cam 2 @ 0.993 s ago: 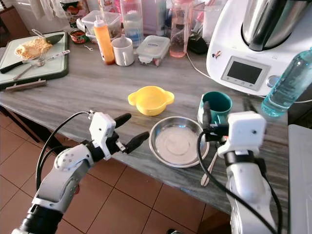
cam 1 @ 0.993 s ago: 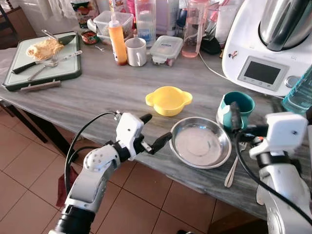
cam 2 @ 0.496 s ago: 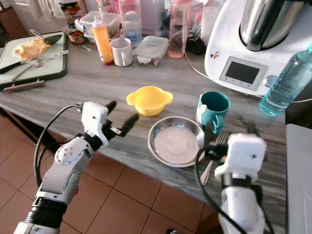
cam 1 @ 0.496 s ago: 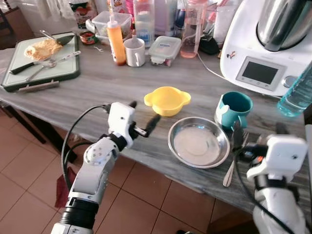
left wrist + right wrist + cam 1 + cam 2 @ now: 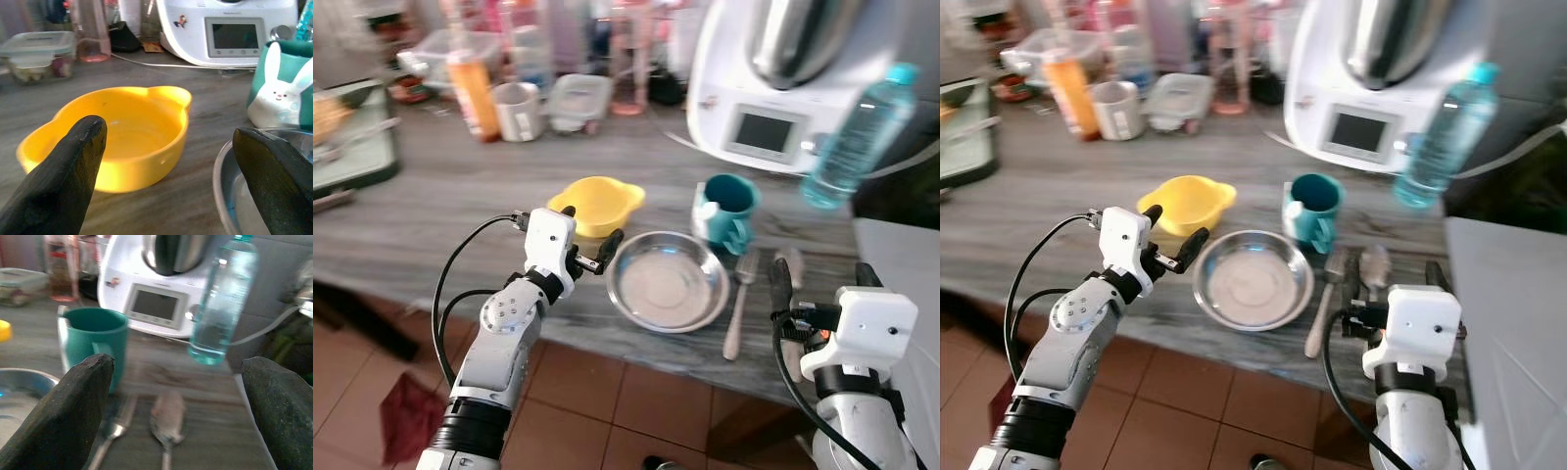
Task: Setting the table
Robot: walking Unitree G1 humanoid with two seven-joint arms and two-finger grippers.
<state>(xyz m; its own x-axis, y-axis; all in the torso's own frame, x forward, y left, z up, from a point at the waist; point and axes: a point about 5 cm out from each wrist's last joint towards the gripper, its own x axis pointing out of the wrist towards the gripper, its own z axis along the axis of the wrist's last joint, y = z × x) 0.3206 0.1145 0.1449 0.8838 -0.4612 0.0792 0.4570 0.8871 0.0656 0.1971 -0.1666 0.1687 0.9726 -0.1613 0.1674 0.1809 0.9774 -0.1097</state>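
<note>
The left end effector (image 5: pixel 588 239), released, hovers between yellow bowl (image 5: pixel 596 205) and steel plate (image 5: pixel 668 293); the right end effector (image 5: pixel 1393 279), released, sits at 6 o'clock of the spoon (image 5: pixel 1375 262), likely lining up a pickup

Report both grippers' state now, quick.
Left gripper: open, empty, by the yellow bowl.
Right gripper: open, empty, near the spoon.

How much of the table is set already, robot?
Mostly set: the steel plate lies at the counter's edge with the yellow bowl and teal bunny mug behind it, and a fork and spoon to its right. Nothing is in hand: the left gripper hangs open by the bowl, the right gripper open near the cutlery. Perhaps only tidying remains.
</note>
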